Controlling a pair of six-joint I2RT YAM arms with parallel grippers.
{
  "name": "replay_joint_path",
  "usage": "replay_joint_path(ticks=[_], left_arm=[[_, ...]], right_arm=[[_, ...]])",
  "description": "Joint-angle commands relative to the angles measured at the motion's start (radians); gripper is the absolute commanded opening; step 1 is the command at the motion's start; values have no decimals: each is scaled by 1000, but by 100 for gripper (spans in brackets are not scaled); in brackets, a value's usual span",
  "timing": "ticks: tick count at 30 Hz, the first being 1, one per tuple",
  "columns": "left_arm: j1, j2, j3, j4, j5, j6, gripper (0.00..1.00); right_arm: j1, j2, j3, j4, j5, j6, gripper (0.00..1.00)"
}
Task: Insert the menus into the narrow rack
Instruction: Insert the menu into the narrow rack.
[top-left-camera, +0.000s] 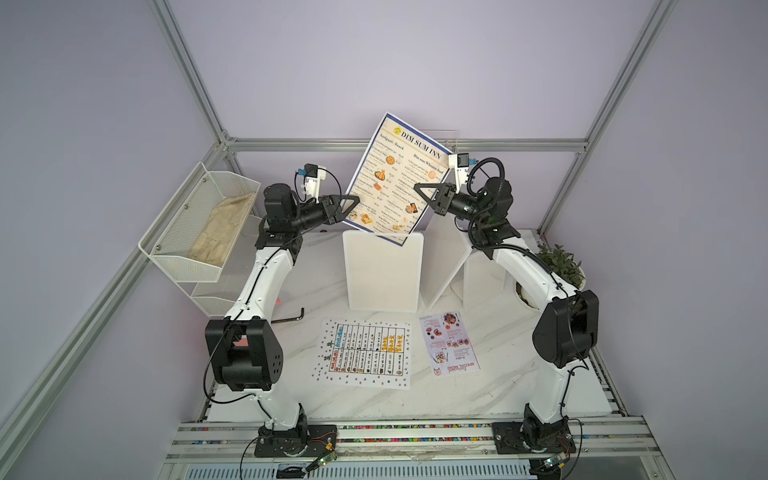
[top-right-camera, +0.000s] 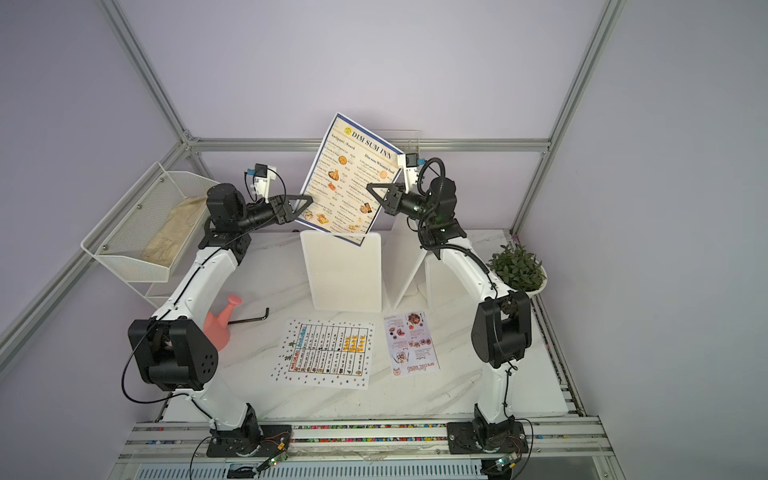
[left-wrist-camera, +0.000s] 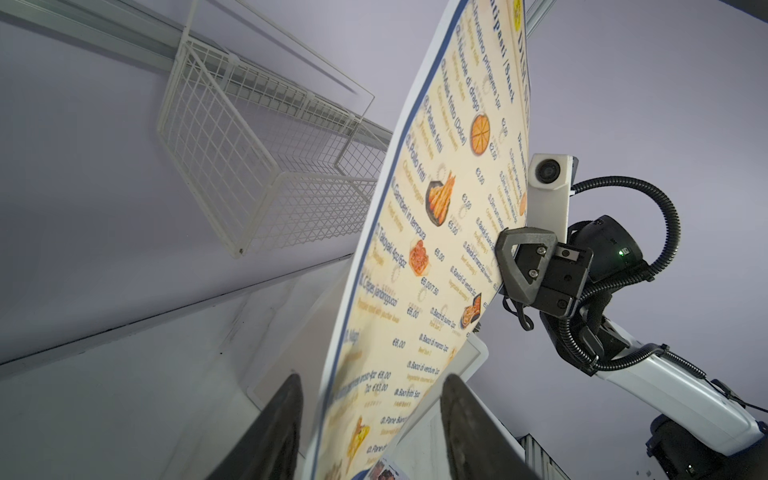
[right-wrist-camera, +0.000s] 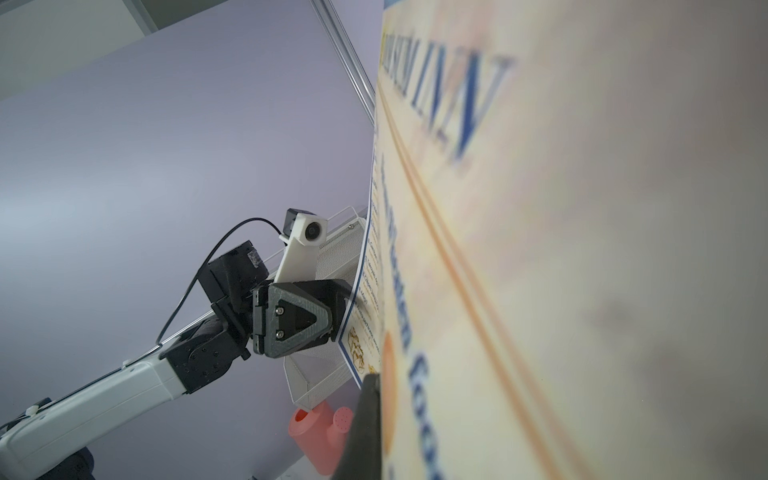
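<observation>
The right gripper (top-left-camera: 419, 189) pinches the raised, tilted DIM SUM INN menu (top-left-camera: 395, 174), the half-open left gripper (top-left-camera: 353, 200) straddles its 9 o'clock edge untouching, with white boards (top-left-camera: 382, 274) below and the grid menu (top-left-camera: 363, 353) and SPECIAL MENU leaflet (top-left-camera: 449, 343) flat toward 6 o'clock.

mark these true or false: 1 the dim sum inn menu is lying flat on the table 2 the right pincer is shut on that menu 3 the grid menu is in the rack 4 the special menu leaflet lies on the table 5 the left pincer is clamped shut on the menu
1. False. The DIM SUM INN menu is held up in the air, tilted.
2. True. The right pincer is shut on its edge.
3. False. The grid menu lies flat on the table.
4. True. The SPECIAL MENU leaflet lies there beside the grid menu.
5. False. The left pincer is open, its jaws apart either side of the sheet.
</observation>
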Motion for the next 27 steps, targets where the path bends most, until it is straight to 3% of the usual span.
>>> replay_joint_path(ticks=[1, 27], left_arm=[[-8, -14, 5, -2, 21, 39, 54], [-26, 0, 48, -105, 33, 114, 55]], right_arm=[[-5, -11, 34, -30, -39, -25, 0], [-15, 26, 177, -314, -122, -183, 0]])
